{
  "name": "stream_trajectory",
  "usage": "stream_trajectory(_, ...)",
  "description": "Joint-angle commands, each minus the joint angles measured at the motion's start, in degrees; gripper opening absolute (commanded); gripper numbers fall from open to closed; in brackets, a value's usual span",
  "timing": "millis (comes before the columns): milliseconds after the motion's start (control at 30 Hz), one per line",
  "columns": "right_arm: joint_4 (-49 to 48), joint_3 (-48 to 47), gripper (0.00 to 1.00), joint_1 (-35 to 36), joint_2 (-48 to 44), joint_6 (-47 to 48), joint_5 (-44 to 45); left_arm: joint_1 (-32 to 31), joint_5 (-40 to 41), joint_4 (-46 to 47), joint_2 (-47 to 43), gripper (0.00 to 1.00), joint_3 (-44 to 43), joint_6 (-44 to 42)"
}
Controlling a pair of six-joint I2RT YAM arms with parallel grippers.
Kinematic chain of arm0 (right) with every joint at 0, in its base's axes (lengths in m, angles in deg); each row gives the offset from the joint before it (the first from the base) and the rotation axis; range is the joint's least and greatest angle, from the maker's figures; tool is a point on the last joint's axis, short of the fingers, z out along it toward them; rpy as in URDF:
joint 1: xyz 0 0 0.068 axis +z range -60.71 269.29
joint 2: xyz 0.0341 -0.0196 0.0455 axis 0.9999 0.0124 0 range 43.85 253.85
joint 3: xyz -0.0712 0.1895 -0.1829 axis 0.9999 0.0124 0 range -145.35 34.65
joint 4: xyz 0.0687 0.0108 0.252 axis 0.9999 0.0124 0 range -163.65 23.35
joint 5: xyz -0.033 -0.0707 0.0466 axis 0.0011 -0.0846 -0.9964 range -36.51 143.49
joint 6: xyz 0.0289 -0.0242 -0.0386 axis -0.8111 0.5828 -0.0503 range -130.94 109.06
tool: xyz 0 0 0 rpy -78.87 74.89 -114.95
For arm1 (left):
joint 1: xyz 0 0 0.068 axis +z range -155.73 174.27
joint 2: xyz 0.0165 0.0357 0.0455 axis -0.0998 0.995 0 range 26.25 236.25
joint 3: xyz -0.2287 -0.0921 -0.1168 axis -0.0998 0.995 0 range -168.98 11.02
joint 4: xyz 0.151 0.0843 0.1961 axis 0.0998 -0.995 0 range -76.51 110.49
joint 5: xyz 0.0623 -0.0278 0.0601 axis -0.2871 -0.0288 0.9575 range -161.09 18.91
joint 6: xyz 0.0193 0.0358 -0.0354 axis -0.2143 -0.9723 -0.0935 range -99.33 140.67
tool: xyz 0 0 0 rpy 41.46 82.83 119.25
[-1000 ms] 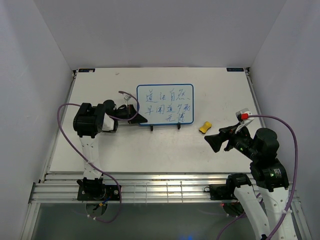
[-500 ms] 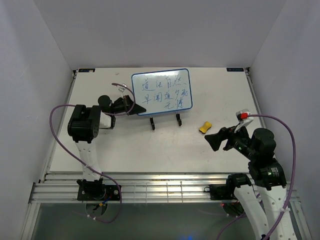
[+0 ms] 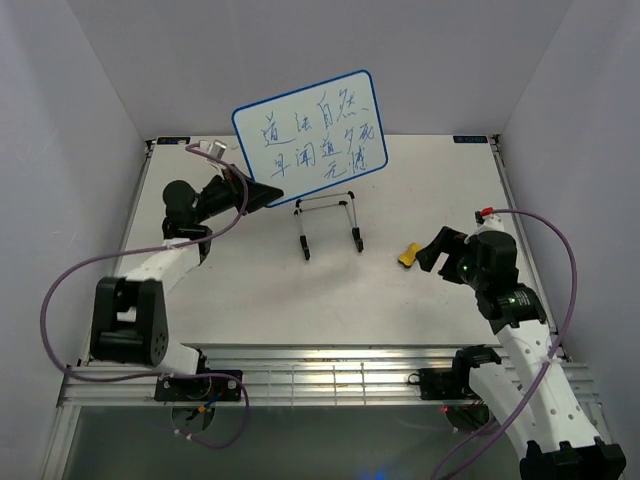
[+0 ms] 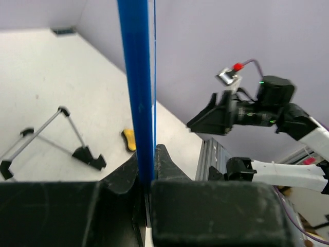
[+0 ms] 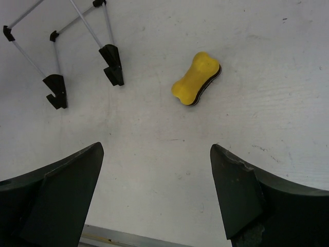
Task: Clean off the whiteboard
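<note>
The whiteboard (image 3: 310,135), white with a blue frame and blue handwritten characters, is lifted off the table. My left gripper (image 3: 262,193) is shut on its lower left edge. In the left wrist view the blue frame (image 4: 136,77) runs up edge-on from between my fingers, at my left gripper (image 4: 146,159). The yellow eraser (image 3: 408,256) lies on the table right of centre. My right gripper (image 3: 432,252) is open and empty just right of it. In the right wrist view the eraser (image 5: 196,78) lies ahead of my open right gripper (image 5: 157,154).
The board's wire stand (image 3: 328,225) with two black feet stays on the table under the board. It also shows in the right wrist view (image 5: 77,46) and the left wrist view (image 4: 61,136). White walls enclose the table on three sides.
My left arm has raised the whiteboard off its stand and tilted it; the stand stayed on the table. My right gripper has moved closer to the eraser.
</note>
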Motion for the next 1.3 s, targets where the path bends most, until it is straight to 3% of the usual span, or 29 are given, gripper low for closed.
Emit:
stream_trajectory(0, -9.5, 0.4, 0.90, -0.1, 3.8, -2.8, 2.9, -0.5, 7.8, -12.8, -16.6, 0.00, 1.1, -6.8)
stream_trajectory(133, -11.5, -2.0, 0.90, -0.3, 14.9, -3.5, 2.7, -0.5, 9.1, -26.4, -29.8, 0.00, 2.3, -10.3)
stream_trajectory(233, -10.1, -5.6, 0.90, -0.2, 21.1, -3.6, 3.7, -0.3, 9.0, -31.0, -40.6, 0.00, 4.5, -11.2)
stream_trajectory(467, -9.6, -6.8, 0.90, 2.1, 26.0, -5.8, 16.7, -0.3, 13.1, -51.6, -56.4, 0.00, 2.1, -14.2)
stream_trajectory(600, -12.1, -6.1, 1.00, 2.5, 31.7, -8.1, 17.3, -0.3, 13.3, -57.7, -61.3, 0.00, 2.1, -14.8)
stream_trajectory(933, -9.3, -13.5, 0.91, 8.2, 46.6, -12.8, 24.1, -0.2, 8.3, -60.1, -67.2, 0.00, 8.4, -16.7)
stream_trajectory(1267, -10.7, -15.2, 0.76, 8.7, 53.6, -15.6, 25.3, -0.3, 11.5, -64.4, -69.4, 0.00, 11.1, -23.2)
